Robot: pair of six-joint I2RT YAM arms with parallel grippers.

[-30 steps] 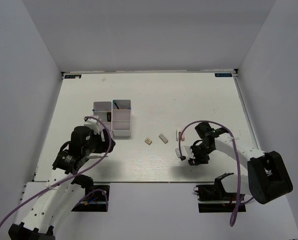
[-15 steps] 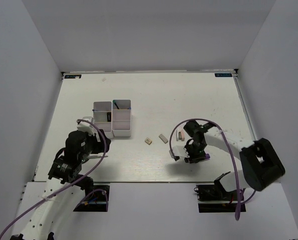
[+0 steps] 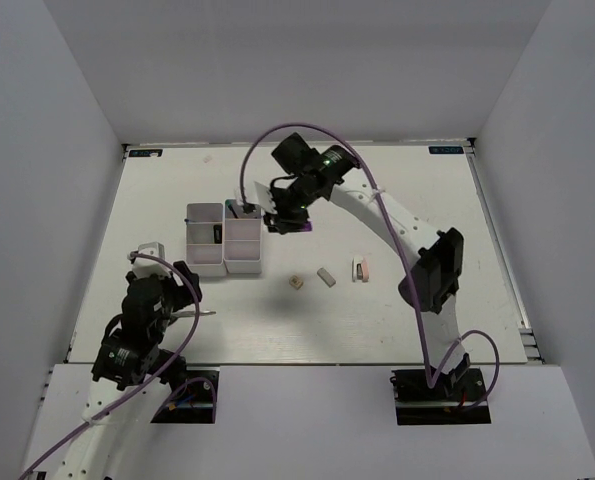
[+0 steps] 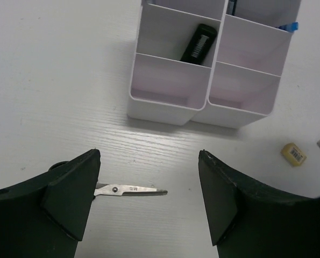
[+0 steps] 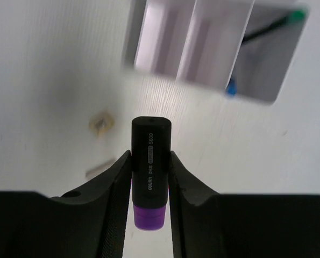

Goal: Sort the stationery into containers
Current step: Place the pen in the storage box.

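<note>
The containers [image 3: 225, 238] are two joined white bins with three compartments each; they also show in the left wrist view [image 4: 213, 80] and the right wrist view [image 5: 213, 48]. My right gripper [image 3: 289, 220] hangs just right of the bins' far end, shut on the purple-black marker [image 5: 150, 161]. My left gripper [image 4: 149, 156] is open and empty, low over the table in front of the bins. The scissors [image 4: 130, 190] lie flat by its left finger, handles hidden. A dark highlighter [image 4: 200, 43] and a blue pen [image 4: 289, 26] stand in the bins.
A beige eraser [image 3: 296, 283], a grey-beige eraser [image 3: 325, 276] and a pink-and-white stapler [image 3: 360, 268] lie on the table right of the bins. White walls enclose the table on three sides.
My right arm has swung from the near right of the table up and left to beside the bins, carrying the marker. My left arm has moved a little to the left.
</note>
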